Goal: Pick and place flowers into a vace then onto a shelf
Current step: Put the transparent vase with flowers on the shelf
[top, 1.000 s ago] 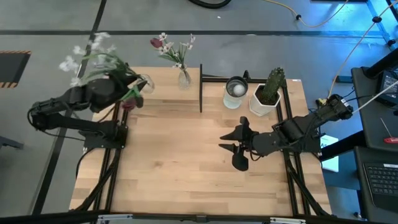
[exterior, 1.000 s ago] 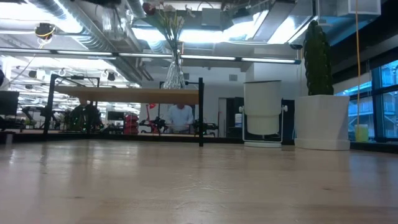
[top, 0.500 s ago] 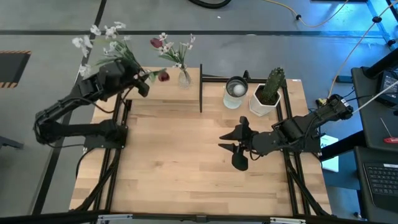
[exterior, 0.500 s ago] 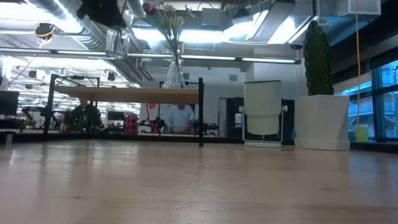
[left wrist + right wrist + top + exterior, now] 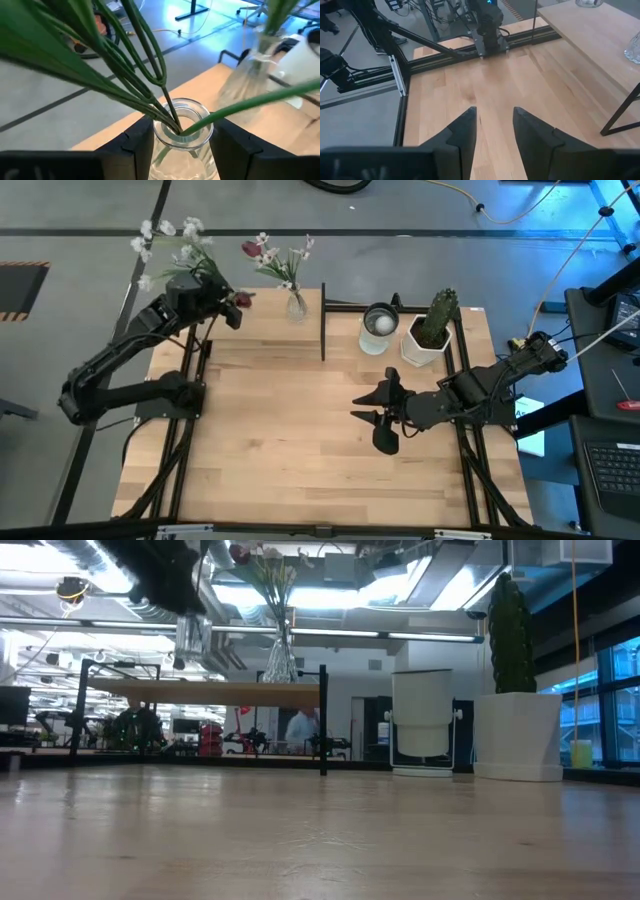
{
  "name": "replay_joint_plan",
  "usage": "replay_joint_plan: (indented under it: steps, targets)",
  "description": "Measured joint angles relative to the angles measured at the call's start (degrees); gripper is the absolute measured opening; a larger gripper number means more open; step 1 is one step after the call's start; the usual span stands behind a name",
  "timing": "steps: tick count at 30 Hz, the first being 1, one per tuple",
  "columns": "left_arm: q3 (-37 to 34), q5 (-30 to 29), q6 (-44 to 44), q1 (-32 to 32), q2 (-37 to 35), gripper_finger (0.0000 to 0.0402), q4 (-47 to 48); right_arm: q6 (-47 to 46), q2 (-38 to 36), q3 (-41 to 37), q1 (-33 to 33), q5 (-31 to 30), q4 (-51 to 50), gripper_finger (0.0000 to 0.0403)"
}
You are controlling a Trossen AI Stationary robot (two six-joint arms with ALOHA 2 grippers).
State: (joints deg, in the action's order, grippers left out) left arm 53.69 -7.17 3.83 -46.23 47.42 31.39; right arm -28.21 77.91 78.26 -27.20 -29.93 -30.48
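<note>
Two vases are in play. Left gripper (image 5: 177, 150) clamps the clear glass vase (image 5: 181, 131) of green-stemmed flowers (image 5: 178, 252) by its neck, upright above the light-wood shelf (image 5: 270, 308) corner. Right gripper (image 5: 494, 131) waits over mid-table, jaws narrowly parted, empty.

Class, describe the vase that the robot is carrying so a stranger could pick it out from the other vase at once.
Start at the light-wood shelf along the table's far edge. One glass vase of flowers stands on it; the other is clamped in the left gripper above the shelf's left end, its flowers mostly white.
</note>
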Motion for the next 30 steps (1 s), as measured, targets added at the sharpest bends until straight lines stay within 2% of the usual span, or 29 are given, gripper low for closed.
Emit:
replay_joint_plan:
  steps: [13,30]
  targets:
    - [-7.83,3.91,-1.60,-9.07,0.02,0.0156,-7.06,-0.02,0.00,0.00,0.02,-0.59,0.19,0.0130]
    - [-11.08,5.26,-2.95,-13.19,-0.15,0.0158,-8.06,0.22,0.00,0.02,0.07,-0.63,0.24,0.0130]
